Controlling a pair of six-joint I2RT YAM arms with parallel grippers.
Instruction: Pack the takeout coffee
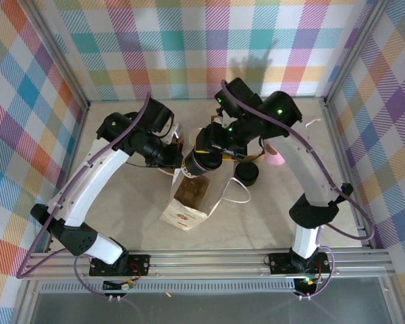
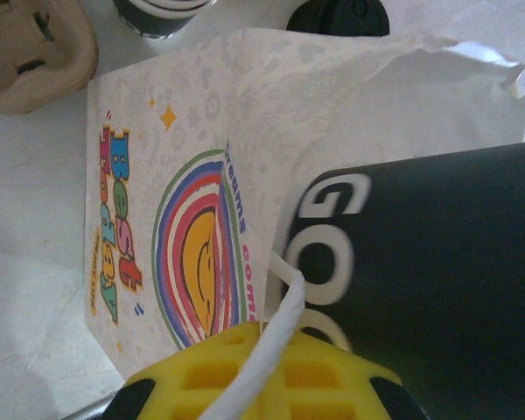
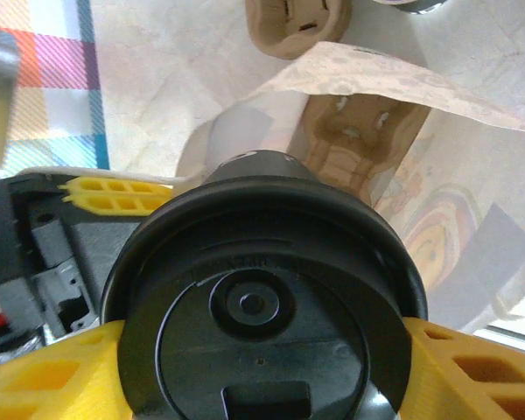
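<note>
Right gripper [image 3: 262,372] around takeout coffee [image 3: 255,262]

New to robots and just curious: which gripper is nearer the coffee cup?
Right. The right gripper holds the coffee cup; the left gripper is beside it, pinching the bag's rim.

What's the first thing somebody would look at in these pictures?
Probably the dark paper cup with white letters and a round black plastic lid, gripped by the right hand right at the open mouth of the white paper bag with a rainbow smiley face in the middle of the table. The left hand pinches the bag's paper rim, and bright checked walls surround everything.
</note>
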